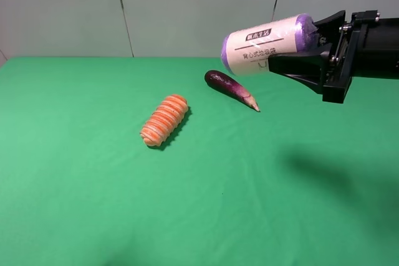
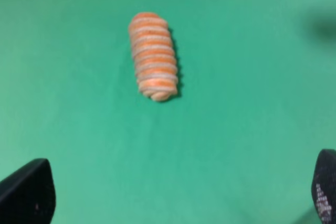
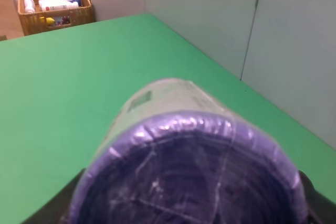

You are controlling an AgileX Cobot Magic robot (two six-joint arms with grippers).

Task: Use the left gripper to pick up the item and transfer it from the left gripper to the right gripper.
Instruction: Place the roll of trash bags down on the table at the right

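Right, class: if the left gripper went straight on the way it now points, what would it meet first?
Probably the green table, just short of the orange-and-white roll. The open left gripper points down at its bare surface, the roll lying further ahead; depth is unclear.

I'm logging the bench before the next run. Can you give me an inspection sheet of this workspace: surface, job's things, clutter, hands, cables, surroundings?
Surface: green cloth, flat, with a shadow at the right under the raised arm.
Job's things: cream-white cylinder with crinkled purple ends and a printed label, held off the cloth, lying roughly sideways.
Clutter: orange-and-white ribbed roll lying on the cloth; dark purple eggplant beyond it, not touching it.
Hands: right hand shut on the cylinder at one purple end; left hand open and empty above the cloth, well away from the ribbed roll.
Cables: nothing seen.
Surroundings: grey panelled wall behind; wicker basket of boxes and bottles past the cloth's edge.
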